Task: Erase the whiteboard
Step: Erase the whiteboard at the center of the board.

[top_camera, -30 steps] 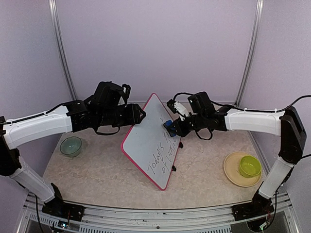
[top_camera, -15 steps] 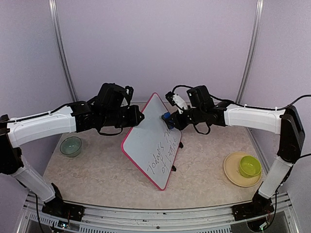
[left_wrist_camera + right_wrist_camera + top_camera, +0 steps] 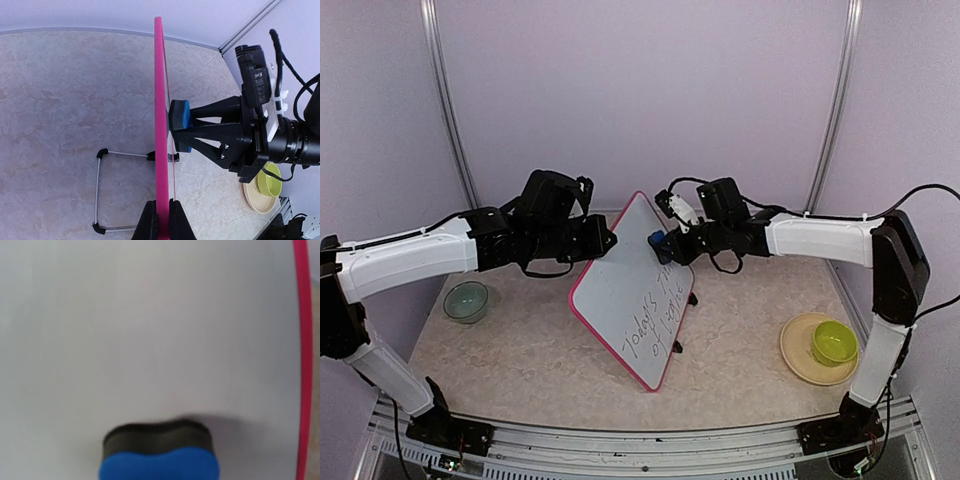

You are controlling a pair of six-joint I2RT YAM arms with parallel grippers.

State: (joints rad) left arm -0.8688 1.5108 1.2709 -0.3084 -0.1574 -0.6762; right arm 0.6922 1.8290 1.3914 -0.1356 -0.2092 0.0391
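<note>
The whiteboard [image 3: 620, 290] stands tilted on the table, white with a pink rim and dark handwriting [image 3: 655, 322] on its lower right. My left gripper [image 3: 609, 240] is shut on its upper left rim; in the left wrist view the fingertips [image 3: 150, 216] pinch the pink edge [image 3: 159, 90]. My right gripper [image 3: 670, 246] is shut on a blue eraser [image 3: 661, 241] with a black felt face. In the left wrist view the eraser [image 3: 179, 119] presses against the board's front. In the right wrist view the eraser [image 3: 159, 454] touches the bare white surface [image 3: 150, 325].
A glass bowl [image 3: 466, 301] sits at the left. A yellow plate [image 3: 800, 358] holding a green bowl [image 3: 833, 343] sits at the right. The board's wire stand [image 3: 97, 189] with black feet rests on the table behind the board. Purple walls enclose the table.
My left gripper has shut on the board's rim. My right gripper has carried the eraser up and left along the board's upper part.
</note>
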